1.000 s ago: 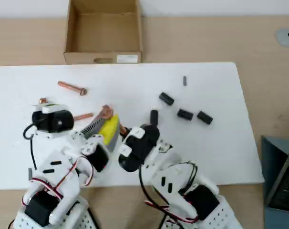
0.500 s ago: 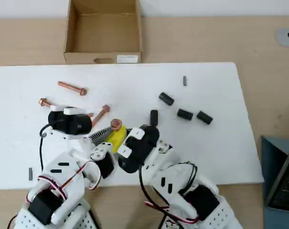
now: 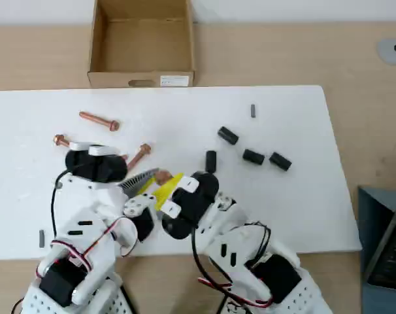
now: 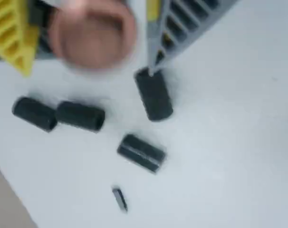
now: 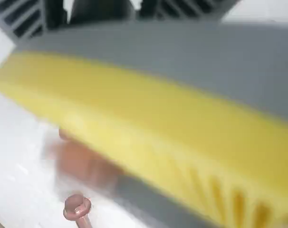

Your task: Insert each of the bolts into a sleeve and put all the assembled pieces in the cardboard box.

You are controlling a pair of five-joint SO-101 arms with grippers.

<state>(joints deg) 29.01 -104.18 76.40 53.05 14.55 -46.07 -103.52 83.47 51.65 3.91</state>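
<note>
My left gripper (image 3: 160,181) is open around a copper bolt (image 3: 162,175), its sleeve held by my right gripper just above the white mat. In the left wrist view the bolt's head (image 4: 94,35) sits between the yellow finger (image 4: 11,33) and the grey finger (image 4: 182,23). My right gripper (image 3: 177,191) is close against it; its wrist view looks straight onto the left arm's yellow finger (image 5: 158,137). Several black sleeves lie on the mat: one nearest (image 3: 211,160), one farther back (image 3: 227,135) and two side by side (image 3: 253,157) (image 3: 280,161). The open cardboard box (image 3: 93,46) stands at the far edge.
Four loose bolts lie on the left part of the mat (image 3: 99,120) (image 3: 59,140) (image 3: 139,155). Small dark pins rest far back (image 3: 253,111) and near the front left (image 3: 42,238). The white mat (image 3: 296,209) covers the wooden table. A laptop (image 3: 384,242) sits at the right edge.
My left gripper has swung right, empty, to the bolt already at my right gripper. The right arm has barely moved.
</note>
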